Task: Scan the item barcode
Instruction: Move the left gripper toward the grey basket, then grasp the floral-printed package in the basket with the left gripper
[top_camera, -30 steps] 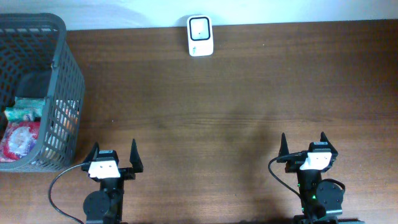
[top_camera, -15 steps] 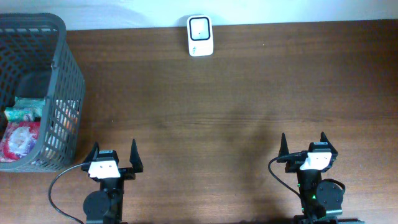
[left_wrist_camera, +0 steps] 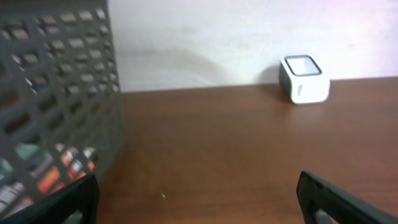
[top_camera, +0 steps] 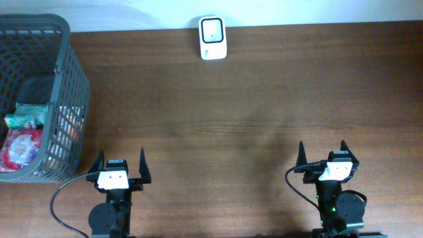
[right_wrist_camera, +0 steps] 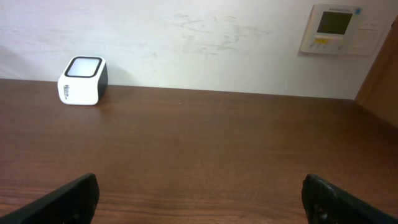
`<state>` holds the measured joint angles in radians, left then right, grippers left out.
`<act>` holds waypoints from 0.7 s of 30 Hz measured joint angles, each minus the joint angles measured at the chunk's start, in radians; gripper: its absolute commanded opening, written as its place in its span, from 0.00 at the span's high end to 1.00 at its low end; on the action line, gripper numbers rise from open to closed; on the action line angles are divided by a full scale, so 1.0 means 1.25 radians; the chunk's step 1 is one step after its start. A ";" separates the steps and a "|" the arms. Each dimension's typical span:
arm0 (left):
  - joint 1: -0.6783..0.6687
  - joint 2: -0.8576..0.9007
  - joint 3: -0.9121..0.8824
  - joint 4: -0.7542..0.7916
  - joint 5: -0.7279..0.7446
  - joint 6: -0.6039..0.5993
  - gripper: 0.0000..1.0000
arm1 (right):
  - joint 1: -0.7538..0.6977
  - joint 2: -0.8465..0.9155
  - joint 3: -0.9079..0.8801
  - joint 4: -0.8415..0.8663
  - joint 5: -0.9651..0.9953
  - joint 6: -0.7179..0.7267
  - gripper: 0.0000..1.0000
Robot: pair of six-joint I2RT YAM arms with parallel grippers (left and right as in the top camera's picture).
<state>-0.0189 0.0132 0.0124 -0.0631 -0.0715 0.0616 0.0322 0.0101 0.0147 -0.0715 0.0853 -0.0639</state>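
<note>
Jaws at full spread and empty on both the left gripper (top_camera: 121, 158) and the right gripper (top_camera: 322, 149), parked side by side at the near edge of the table (top_camera: 231, 112). Nothing lifted yet: lying at the bottom of the grey basket (top_camera: 66, 39) on the left side, a green packet (top_camera: 26, 116) and a red packet (top_camera: 20, 147), either one likely the item to scan. Standing well apart from the basket, hard against the far wall, the white scanner (top_camera: 213, 38), window facing up. Risks ahead, by the look of it: catching a finger on the tall mesh wall while reaching in and dragging or tipping the basket; pinching two crowded packets at once; squeezing a soft wrapper into a slip or a crumple; losing the packet on the carry across the table; presenting the packet with the barcode turned away from the window, no barcode being readable from here.
</note>
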 measured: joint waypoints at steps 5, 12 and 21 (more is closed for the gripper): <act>0.001 0.003 -0.002 0.173 -0.027 0.021 0.01 | 0.000 0.000 0.000 0.000 0.000 -0.001 0.01; 0.002 0.000 0.008 0.610 0.141 0.023 0.01 | 0.000 0.000 0.000 0.000 0.000 -0.001 0.01; 0.002 0.407 0.644 0.035 -0.018 0.103 0.01 | 0.000 0.002 0.000 0.000 0.000 -0.001 0.01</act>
<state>-0.0162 0.5213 0.8169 -0.0196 -0.0940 0.1898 0.0319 0.0124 0.0147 -0.0711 0.0849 -0.0647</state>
